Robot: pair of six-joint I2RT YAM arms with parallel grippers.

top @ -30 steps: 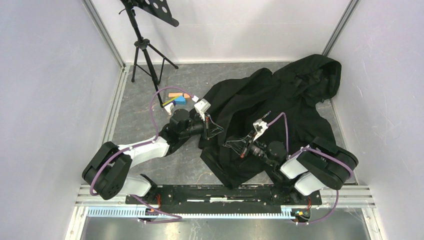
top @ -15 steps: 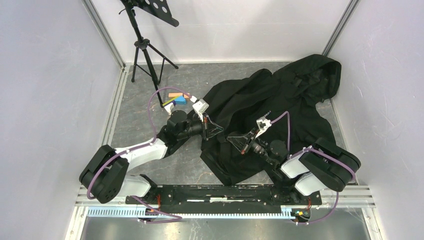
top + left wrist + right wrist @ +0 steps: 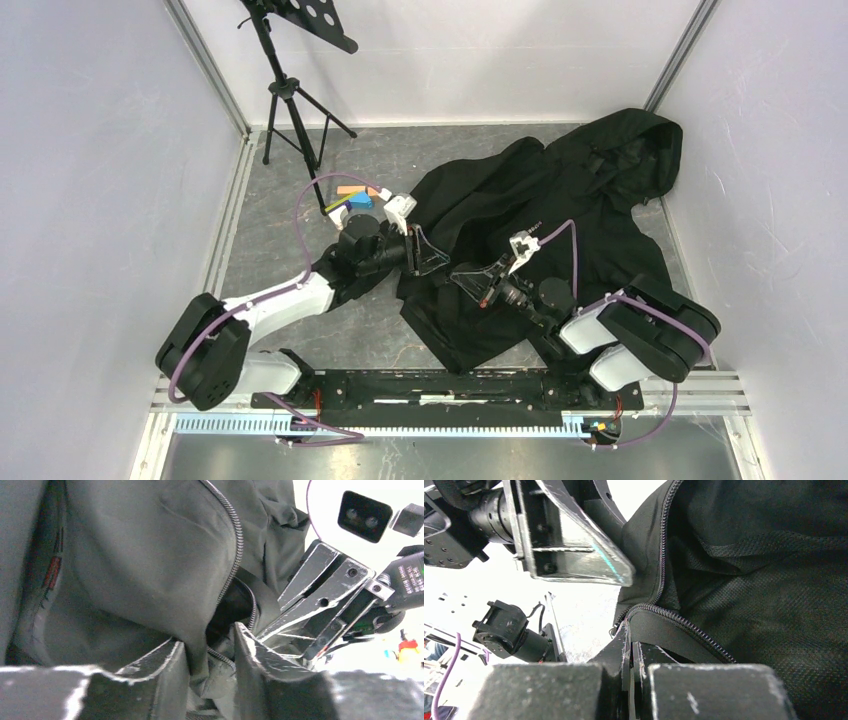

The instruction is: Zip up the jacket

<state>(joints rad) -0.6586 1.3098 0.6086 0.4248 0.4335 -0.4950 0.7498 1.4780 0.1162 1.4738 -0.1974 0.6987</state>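
Note:
The black hooded jacket (image 3: 560, 210) lies crumpled on the grey table, hood at the far right. My left gripper (image 3: 428, 255) is at its left front edge. In the left wrist view the left gripper (image 3: 210, 665) is partly open around a fold of jacket fabric (image 3: 150, 570) with zip teeth (image 3: 235, 545) running into it. My right gripper (image 3: 468, 280) is just beside the left one. In the right wrist view the right gripper (image 3: 630, 650) is shut on the thin zip edge (image 3: 684, 622) of the jacket (image 3: 764, 580). No zip slider shows clearly.
A black tripod stand (image 3: 285, 100) stands at the back left. Small coloured blocks (image 3: 352, 197) lie just behind the left gripper. White walls close in both sides. A metal rail (image 3: 450, 385) runs along the near edge.
My right gripper has hardly moved and is still shut on the jacket edge. My left gripper has hardly shifted.

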